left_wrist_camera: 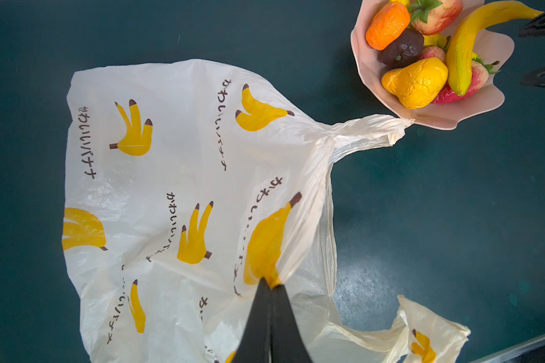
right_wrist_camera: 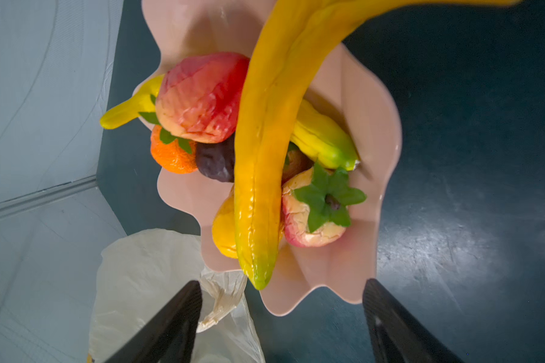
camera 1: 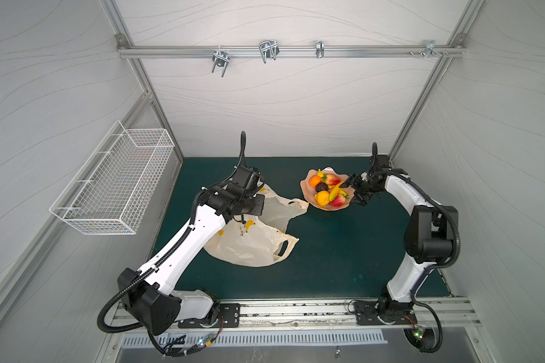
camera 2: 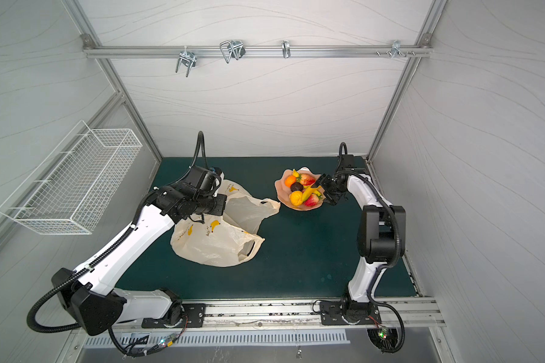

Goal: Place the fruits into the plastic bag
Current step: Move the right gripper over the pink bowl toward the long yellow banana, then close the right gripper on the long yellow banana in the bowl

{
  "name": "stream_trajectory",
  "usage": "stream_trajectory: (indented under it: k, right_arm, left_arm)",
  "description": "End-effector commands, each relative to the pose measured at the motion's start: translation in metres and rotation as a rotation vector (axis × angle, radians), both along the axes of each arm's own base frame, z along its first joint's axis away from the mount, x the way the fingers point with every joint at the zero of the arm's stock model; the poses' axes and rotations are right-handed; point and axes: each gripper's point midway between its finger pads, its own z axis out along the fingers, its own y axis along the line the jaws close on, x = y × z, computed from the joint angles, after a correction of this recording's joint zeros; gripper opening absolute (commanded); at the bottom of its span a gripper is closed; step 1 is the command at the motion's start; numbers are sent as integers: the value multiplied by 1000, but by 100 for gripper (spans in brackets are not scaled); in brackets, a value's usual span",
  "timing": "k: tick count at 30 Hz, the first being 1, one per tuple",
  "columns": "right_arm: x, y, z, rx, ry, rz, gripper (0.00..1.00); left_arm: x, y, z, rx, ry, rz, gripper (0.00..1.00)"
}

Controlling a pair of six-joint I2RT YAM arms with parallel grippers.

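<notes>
2 grippers, 2 jobs. Noted: left gripper [left_wrist_camera: 270, 284] is fully closed on a pinch of the plastic bag [left_wrist_camera: 177, 176]; the film puckers to a point at its tips, probably so 1 wall can be lifted and the mouth kept open for loading. The bag lies slumped left of centre in both top views on the dark green mat [camera 1: 328, 251], 1 twisted handle loop reaching the rim of the pink dish [left_wrist_camera: 472, 107]. Film: thin, crinkly, cream, semi-transparent, printed with flat bananas and dark lettering. Just right of centre, at the dish's right edge, the right gripper [right_wrist_camera: 282, 283] stands wide open and holds nothing, jaws aimed at the banana [right_wrist_camera: 265, 141], judged the first pick because it lies topmost. All fruits sit in the dish, 0 in the bag: banana long, curved, glossy, green-tipped; orange [left_wrist_camera: 387, 25] pebbled; lemon [left_wrist_camera: 416, 81] wrinkled; 2 strawberries [right_wrist_camera: 202, 97] crackled, with green caps; dark brown piece [left_wrist_camera: 401, 47] dimpled. Dish smooth, scalloped.
</notes>
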Motion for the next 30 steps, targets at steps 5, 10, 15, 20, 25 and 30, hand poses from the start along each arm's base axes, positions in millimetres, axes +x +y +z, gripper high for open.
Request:
stream_trajectory:
  k: [5,10,15,20,25,30]
  right_arm:
    - [28,-15,-7,-16,-17,-122,75]
    - [35,-20,-16,-38,-12,-139,70]
    - [41,-20,-25,-41,-15,-147,65]
    - [51,-20,-28,-45,-31,-156,64]
    - [57,-17,-31,-44,-45,-155,64]
    - [61,-18,-35,-62,-52,-155,64]
  left_arm:
    - [7,-4,7,-25,-36,-2,0]
    - [6,-3,7,-19,-35,-6,0]
    - [5,-3,7,-26,-34,-4,0]
    - [4,-3,8,-25,-34,-12,0]
    - [3,-4,9,-31,-32,-19,0]
    - [2,-4,10,-30,-33,-24,0]
